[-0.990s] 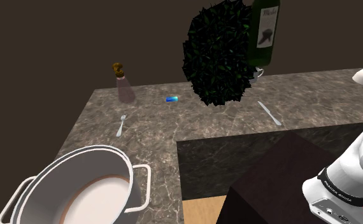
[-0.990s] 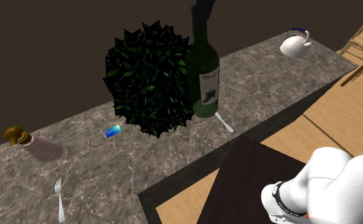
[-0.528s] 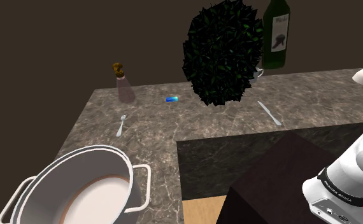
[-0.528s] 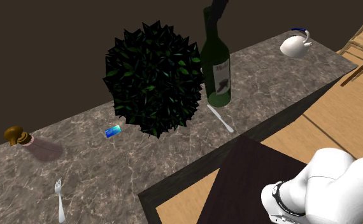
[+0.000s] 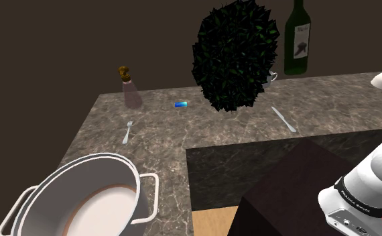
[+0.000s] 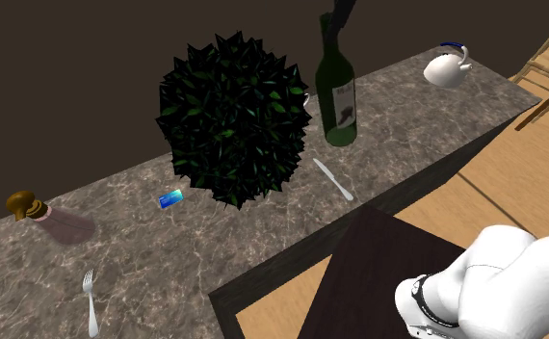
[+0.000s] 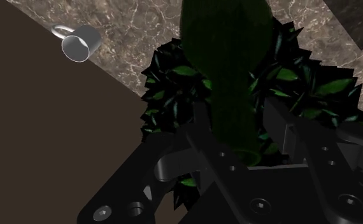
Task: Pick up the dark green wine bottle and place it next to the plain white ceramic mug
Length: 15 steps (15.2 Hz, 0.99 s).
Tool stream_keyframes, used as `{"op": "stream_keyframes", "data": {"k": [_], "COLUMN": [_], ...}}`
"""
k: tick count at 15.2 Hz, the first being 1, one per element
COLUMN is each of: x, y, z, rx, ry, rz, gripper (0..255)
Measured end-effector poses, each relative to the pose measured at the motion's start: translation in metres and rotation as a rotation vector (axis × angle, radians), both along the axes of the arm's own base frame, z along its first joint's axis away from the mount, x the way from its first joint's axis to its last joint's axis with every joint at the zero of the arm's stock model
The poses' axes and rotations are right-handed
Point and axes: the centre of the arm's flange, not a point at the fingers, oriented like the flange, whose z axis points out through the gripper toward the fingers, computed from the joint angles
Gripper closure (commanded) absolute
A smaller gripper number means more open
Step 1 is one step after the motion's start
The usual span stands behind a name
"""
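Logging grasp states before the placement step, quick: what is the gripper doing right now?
Gripper: shut on the dark green wine bottle, clasped at its neck.

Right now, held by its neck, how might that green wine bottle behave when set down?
The wine bottle looks rigid and smooth, so it is probably slippery and breakable. The jaws clasp only its narrow neck, with the wide body below, so it may swing. Tall and slim, it could tip if set down tilted.
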Motion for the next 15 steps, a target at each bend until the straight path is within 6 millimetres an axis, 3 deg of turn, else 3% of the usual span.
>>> {"op": "stream_keyframes", "data": {"k": [15], "x": [0.012], "y": [-0.180], "z": [-0.080], "rx": [0.000], "ry": [0.000], "rz": [0.000], "gripper": [255]}}
